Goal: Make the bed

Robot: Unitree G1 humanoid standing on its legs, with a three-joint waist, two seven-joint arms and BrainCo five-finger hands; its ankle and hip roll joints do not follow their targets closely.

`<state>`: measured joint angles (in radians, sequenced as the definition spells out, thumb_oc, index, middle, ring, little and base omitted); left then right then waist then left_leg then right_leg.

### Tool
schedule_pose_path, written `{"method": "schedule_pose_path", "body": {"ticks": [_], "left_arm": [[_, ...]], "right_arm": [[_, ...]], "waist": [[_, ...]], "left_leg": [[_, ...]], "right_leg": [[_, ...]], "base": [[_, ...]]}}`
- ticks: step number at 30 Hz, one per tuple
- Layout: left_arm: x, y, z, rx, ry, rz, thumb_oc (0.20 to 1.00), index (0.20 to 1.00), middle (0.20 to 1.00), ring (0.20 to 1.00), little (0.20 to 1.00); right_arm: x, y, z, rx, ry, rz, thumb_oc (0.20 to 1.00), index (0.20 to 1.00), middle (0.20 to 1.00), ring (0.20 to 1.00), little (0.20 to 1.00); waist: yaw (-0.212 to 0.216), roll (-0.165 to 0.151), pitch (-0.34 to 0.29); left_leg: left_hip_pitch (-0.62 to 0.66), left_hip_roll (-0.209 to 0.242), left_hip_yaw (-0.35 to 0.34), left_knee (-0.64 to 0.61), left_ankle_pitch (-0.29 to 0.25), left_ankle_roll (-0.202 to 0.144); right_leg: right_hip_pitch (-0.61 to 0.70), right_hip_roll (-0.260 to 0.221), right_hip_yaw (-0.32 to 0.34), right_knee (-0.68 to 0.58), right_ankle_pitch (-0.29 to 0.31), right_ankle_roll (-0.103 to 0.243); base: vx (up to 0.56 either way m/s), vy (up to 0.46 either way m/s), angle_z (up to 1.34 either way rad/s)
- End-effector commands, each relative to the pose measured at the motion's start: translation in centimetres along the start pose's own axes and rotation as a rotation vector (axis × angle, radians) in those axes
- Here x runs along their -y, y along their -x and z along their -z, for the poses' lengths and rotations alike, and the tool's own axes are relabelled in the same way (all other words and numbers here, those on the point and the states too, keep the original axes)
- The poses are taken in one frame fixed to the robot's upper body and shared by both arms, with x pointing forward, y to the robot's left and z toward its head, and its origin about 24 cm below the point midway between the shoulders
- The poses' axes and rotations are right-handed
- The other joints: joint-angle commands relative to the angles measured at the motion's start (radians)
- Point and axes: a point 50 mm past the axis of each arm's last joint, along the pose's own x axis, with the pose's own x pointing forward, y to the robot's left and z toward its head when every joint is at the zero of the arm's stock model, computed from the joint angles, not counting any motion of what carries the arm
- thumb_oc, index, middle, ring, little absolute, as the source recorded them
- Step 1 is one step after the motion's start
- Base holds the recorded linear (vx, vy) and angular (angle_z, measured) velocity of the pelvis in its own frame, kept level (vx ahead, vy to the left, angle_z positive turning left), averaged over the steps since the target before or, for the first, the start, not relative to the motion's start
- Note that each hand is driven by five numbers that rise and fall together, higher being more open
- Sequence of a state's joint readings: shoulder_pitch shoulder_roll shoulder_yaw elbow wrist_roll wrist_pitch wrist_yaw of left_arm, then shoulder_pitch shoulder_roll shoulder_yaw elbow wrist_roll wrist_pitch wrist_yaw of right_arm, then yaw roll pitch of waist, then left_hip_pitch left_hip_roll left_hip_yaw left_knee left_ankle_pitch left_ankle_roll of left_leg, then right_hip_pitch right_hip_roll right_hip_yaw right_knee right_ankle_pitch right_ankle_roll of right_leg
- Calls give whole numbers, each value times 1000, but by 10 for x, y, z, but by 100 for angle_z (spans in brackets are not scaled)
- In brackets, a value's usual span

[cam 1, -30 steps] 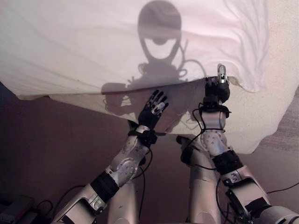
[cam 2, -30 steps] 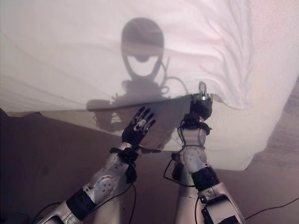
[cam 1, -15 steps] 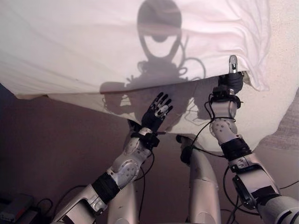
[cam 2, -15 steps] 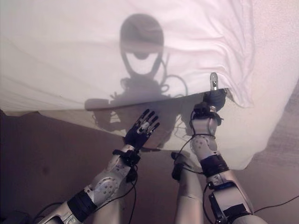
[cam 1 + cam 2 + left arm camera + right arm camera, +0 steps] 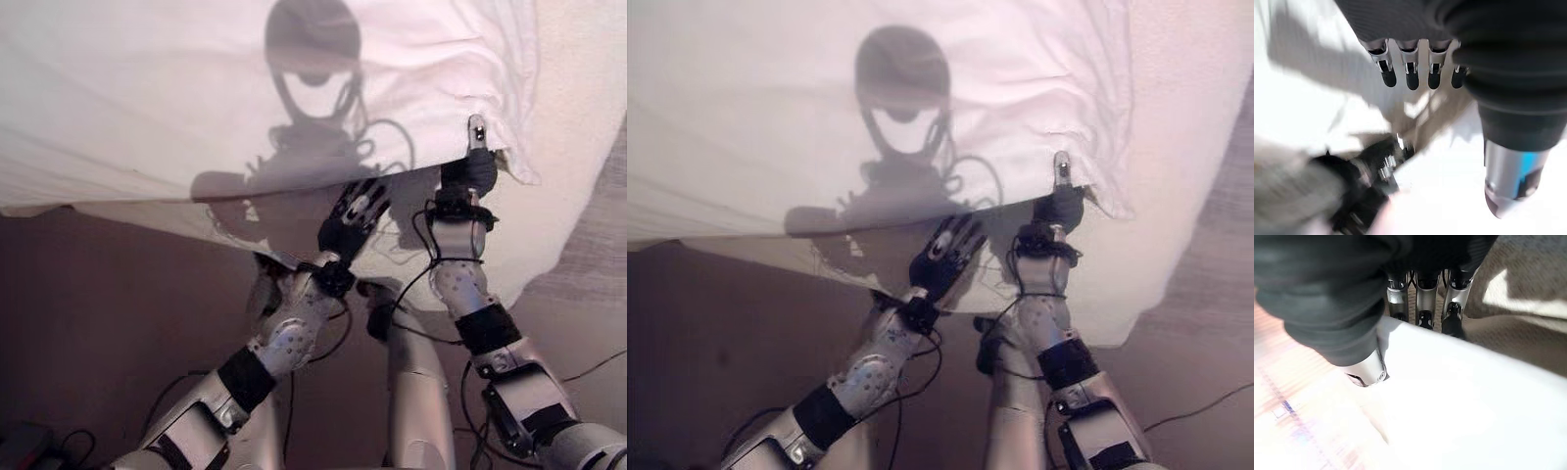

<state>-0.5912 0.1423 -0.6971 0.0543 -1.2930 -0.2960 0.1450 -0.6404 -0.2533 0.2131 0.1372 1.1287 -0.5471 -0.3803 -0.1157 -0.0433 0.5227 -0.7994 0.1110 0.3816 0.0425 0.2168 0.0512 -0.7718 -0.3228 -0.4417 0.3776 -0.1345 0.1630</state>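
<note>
A dim brown floor point(image 5: 118, 323) runs along the near side of the scene, and above it stands a bed with a cream, textured mattress point(image 5: 578, 147) whose near edge and right corner hang over the floor. A smooth white cotton sheet point(image 5: 147, 88) covers most of the bed from the far left across to the right, ending in a bunched, wrinkled fold near the mattress's right side. Its near hem droops loosely over the mattress edge, and part of the mattress side shows bare below it.

The right hand point(image 5: 468, 174) is raised to the sheet's near right hem. Its thumb lies on top of the white cloth while its fingers point(image 5: 1422, 308) reach beneath the hem, so the sheet's edge is pinched between them; the right wrist view shows the white cloth passing between thumb and fingers, with the cream mattress past the fingertips.

The left hand point(image 5: 355, 217) hovers just left of the right hand, in front of the mattress side below the hem. Its fingers point(image 5: 1411, 73) are spread straight and hold nothing. In the left wrist view the right hand at the hem shows beyond them.
</note>
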Motion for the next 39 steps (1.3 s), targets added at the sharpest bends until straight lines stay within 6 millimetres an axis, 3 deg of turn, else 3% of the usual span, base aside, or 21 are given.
{"method": "schedule_pose_path", "body": {"ticks": [1,5,10,22,29,30,31,33,34,35,36,39], "left_arm": [[36,-4,8,-20,70,162,1000,1000,1000,1000,1000],[40,-17,13,-17,145,140,1000,1000,1000,1000,1000],[30,-33,5,40,209,58,1000,1000,1000,1000,1000],[27,-42,-15,147,239,34,1000,1000,1000,1000,1000],[20,-33,-53,314,243,33,1000,1000,1000,1000,1000],[13,-26,-70,393,235,15,1000,1000,1000,1000,1000],[13,-25,-70,394,234,14,1000,1000,1000,1000,1000],[-2,-9,-96,512,214,-30,1000,1000,1000,1000,1000],[-2,-8,-96,513,214,-32,1000,1000,1000,1000,1000],[-11,2,-110,587,199,-64,1000,1000,1000,1000,1000],[-11,2,-110,587,198,-65,1000,1000,1000,1000,1000],[-29,21,-135,710,166,-143,1000,1000,1000,1000,1000]], "right_arm": [[-29,-5,-24,136,-59,-160,200,200,200,200,200],[-28,5,-12,87,-116,-157,200,200,200,200,200],[-28,12,5,10,-159,-163,200,200,200,200,200],[-21,15,9,-10,-170,-146,200,200,200,200,200],[-15,16,-2,32,-166,-135,200,200,200,200,200],[-11,16,-6,51,-158,-124,200,200,200,200,200],[-11,17,-6,50,-157,-123,200,200,200,200,200],[-2,20,-13,78,-158,-96,200,200,200,200,200],[-2,21,-13,76,-159,-96,200,200,200,200,200],[2,22,-17,88,-150,-89,200,200,200,200,200],[2,23,-16,87,-150,-89,200,200,200,200,200],[5,23,-23,114,-142,-85,200,200,200,200,200]], "waist": [[30,-34,-3],[9,-51,-3],[-12,-71,-3],[-17,-71,-3],[1,-52,-3],[13,-45,-3],[12,-44,-3],[31,-33,-3],[29,-33,-3],[40,-29,-3],[39,-29,-3],[62,-17,-3]], "left_leg": [[66,74,33,126,-186,-129],[64,79,35,130,-186,-131],[54,93,36,173,-202,-130],[41,100,35,191,-205,-131],[34,103,28,194,-202,-131],[35,102,25,190,-199,-132],[35,102,25,190,-198,-132],[39,100,20,180,-193,-133],[40,100,19,179,-193,-133],[38,99,14,173,-188,-135],[39,99,13,172,-188,-135],[41,94,1,153,-178,-137]], "right_leg": [[27,48,-35,-248,293,23],[27,49,-32,-248,293,23],[15,50,-21,-225,286,18],[2,48,-23,-213,283,15],[1,45,-42,-206,278,13],[2,44,-46,-205,277,12],[3,44,-47,-205,277,12],[10,42,-58,-206,276,12],[11,43,-59,-207,276,12],[12,42,-65,-207,275,13],[13,42,-66,-207,275,13],[17,40,-72,-214,277,16]], "base": [[0,0,0],[0,0,0],[0,0,0],[-9,-2,-4],[-5,-1,0],[0,0,0],[-6,-35,0],[0,0,0],[-10,-33,0],[0,0,0],[0,0,0],[1,-7,5]]}}
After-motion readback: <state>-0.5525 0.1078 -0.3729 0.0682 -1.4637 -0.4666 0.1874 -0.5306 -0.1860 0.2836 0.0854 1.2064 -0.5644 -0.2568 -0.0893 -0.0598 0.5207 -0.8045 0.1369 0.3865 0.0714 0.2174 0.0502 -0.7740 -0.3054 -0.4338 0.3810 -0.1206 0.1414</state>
